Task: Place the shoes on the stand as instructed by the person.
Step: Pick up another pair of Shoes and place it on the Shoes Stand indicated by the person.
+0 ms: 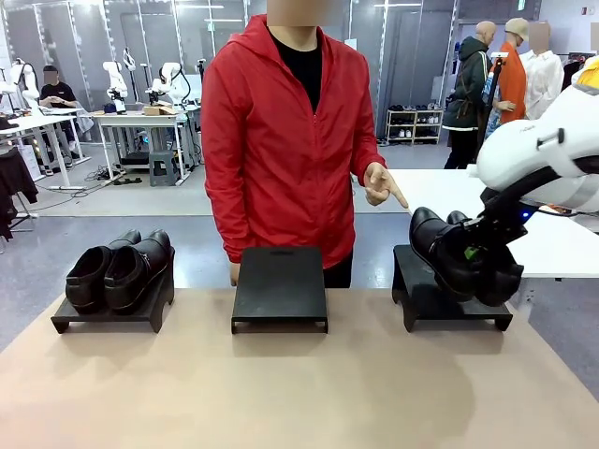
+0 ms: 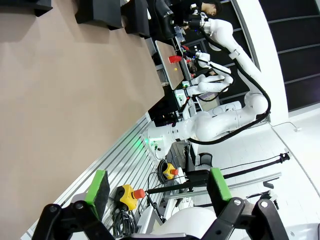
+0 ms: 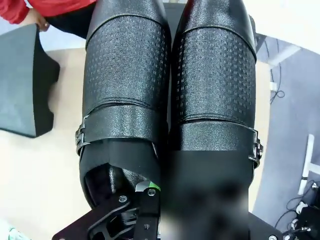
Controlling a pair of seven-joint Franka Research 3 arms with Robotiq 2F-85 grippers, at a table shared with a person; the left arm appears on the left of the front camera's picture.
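A pair of black shoes (image 1: 447, 251) with buckle straps is tilted, toes up, over the right black stand (image 1: 426, 301); whether it touches the stand I cannot tell. My right gripper (image 1: 475, 251) is shut on it. In the right wrist view this pair (image 3: 130, 75) lies side by side and my right gripper (image 3: 152, 200) pinches the inner collars together. A chunkier black pair (image 1: 122, 271) sits on the left stand (image 1: 65, 323). The person's hand (image 1: 384, 184) points down toward the right stand. My left gripper (image 2: 159, 185) is open with nothing between its green pads, off the table's near edge.
The middle stand (image 1: 279, 285) is bare, with the person in a red jacket (image 1: 281, 140) right behind it. The tan table (image 1: 299, 393) is bare in front of the stands. In the left wrist view, the table's aluminium edge (image 2: 125, 160) and my right arm's base (image 2: 200, 125) show.
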